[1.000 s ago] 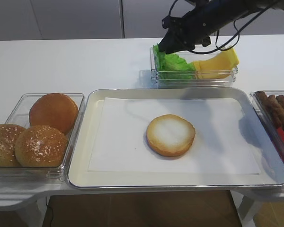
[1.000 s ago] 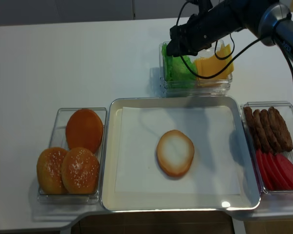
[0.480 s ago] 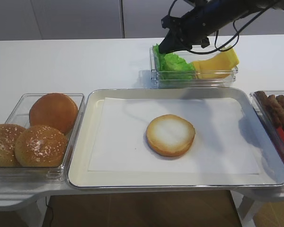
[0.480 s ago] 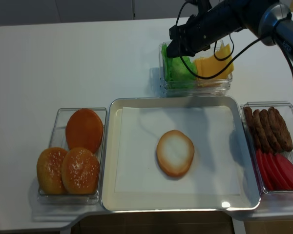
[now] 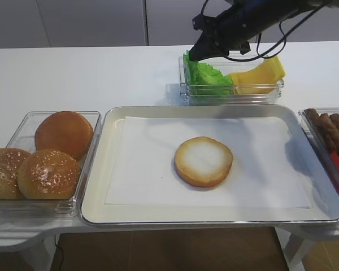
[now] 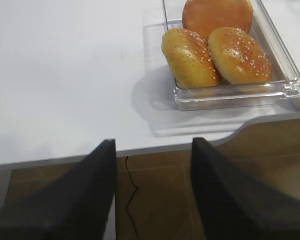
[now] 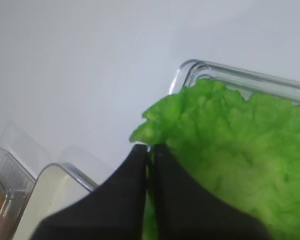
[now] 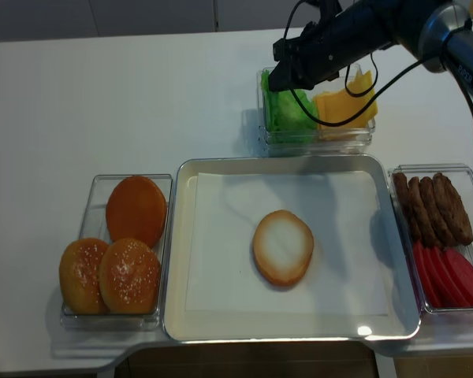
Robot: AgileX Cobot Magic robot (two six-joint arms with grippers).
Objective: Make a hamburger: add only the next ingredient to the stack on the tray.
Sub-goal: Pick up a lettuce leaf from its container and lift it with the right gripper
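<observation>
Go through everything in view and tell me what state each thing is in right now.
Right hand: shut on lettuce leaf's edge.
Lettuce leaf: pinched, in its container.
Bun bottom: cut face up, bare.
Tray: holds only the bun bottom.
Left hand: open, empty.
Whole buns: untouched in container.

- A white table [image 8: 102, 94] carries everything.
- At front centre lies the silver tray [image 8: 175, 260], lined with white paper.
- Just left of the tray sits a clear bun container [image 8: 94, 189] holding three whole buns.
- Behind the tray stands a clear container [image 8: 315, 140] of lettuce and cheese slices.
- At the tray's right sits another clear container [image 8: 402, 172] with brown patties and red slices.
- The table's front edge has a curved cut-out [image 6: 225, 136].
</observation>
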